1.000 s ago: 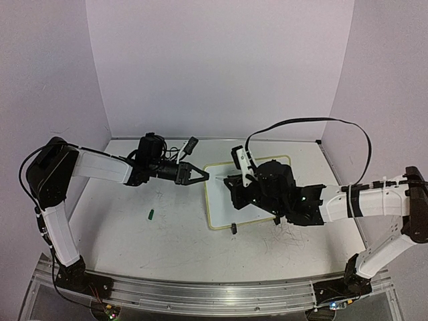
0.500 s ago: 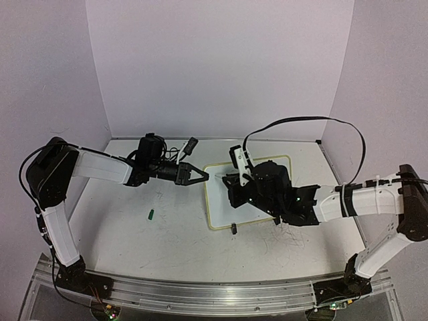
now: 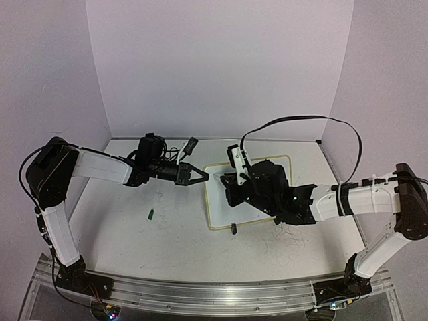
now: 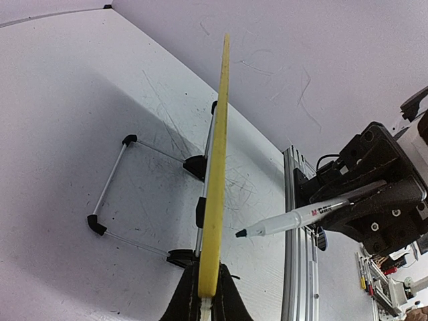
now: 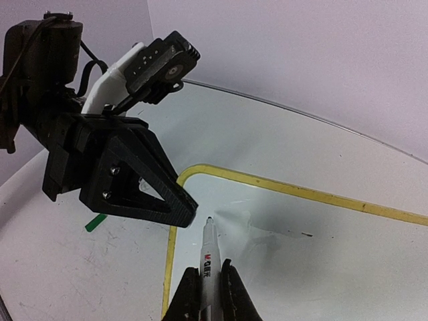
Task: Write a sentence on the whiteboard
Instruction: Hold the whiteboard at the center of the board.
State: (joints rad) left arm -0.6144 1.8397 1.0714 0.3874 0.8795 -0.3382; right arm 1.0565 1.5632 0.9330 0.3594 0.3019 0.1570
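left end effector point(image 3: 198, 176) clamps the edge of the whiteboard point(image 3: 219, 208); right end effector point(image 5: 207, 289), clamped on a marker point(image 5: 208, 249), looks poised to start writing, needing light contact.

Bright, even, diffuse light fills the top view. The walls point(image 3: 221, 67) carry a lavender cast, and the desk point(image 3: 167, 234) shows only faint, soft-edged shadows. The rail point(image 3: 200, 292) along the bottom edge bows from wide-angle distortion. In the left wrist view a broad grey shadow lies on the desk left of the whiteboard point(image 4: 217, 154), and the left gripper point(image 4: 204, 297) at bottom centre is dark and blurred. In the right wrist view the glossy whiteboard shows a pale smeared reflection beside the marker point(image 5: 207, 251) tip. The right gripper point(image 5: 206, 287) at the bottom is out of focus.
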